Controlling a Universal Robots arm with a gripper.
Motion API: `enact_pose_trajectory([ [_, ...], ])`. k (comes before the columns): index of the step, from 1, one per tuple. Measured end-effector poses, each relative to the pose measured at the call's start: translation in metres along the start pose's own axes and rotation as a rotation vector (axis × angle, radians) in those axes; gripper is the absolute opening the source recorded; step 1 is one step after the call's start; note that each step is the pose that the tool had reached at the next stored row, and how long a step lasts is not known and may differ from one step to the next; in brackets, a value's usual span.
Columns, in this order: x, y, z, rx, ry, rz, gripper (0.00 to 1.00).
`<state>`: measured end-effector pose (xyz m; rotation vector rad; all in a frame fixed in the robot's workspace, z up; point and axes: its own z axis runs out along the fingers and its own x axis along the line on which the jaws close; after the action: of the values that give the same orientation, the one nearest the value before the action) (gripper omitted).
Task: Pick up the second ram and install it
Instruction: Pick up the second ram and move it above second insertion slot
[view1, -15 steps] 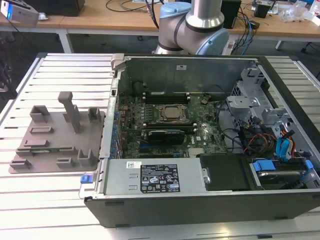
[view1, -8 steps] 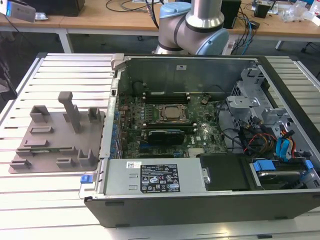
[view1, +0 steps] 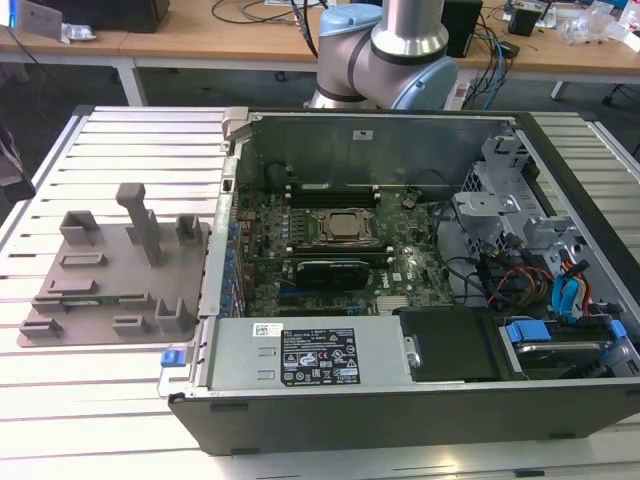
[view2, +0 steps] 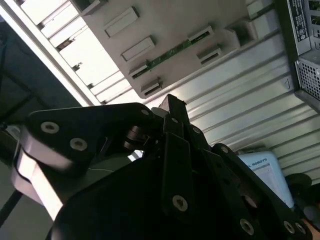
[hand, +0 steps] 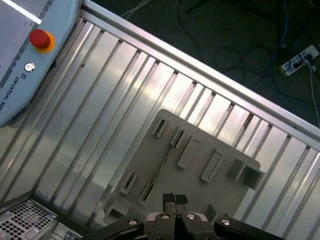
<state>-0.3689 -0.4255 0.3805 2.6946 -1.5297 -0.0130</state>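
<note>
The second ram is a thin green stick lying in a slot of the grey holder tray. In the first wrist view it shows edge-on as a dark line across the tray, and in the exterior view as a faint green strip near the tray's front. My gripper hangs well above the tray, apart from the ram, with its black fingers shut together on nothing. The motherboard lies in the open computer case, with black slot rails on both sides of the CPU socket.
The open case stands on a slatted aluminium table, to the exterior view's right of the tray. Inside it are a power supply, a drive cage and loose cables. A pendant with a red button lies on the table.
</note>
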Motion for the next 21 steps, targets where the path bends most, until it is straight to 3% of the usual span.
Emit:
enact_pose_trajectory([
  [3, 0.0000, 0.0000, 0.0000, 0.0007, 0.0021, -0.051, 0.10],
  [6, 0.0000, 0.0000, 0.0000, 0.0019, 0.0057, -0.137, 0.10],
  [8, 0.0000, 0.0000, 0.0000, 0.0020, 0.0060, -0.147, 0.10],
  [15, -0.0001, -0.0001, 0.0035, -0.0012, -0.0038, 0.087, 0.10],
  [21, -0.0001, -0.0001, 0.0042, -0.0035, -0.0107, 0.254, 0.10],
])
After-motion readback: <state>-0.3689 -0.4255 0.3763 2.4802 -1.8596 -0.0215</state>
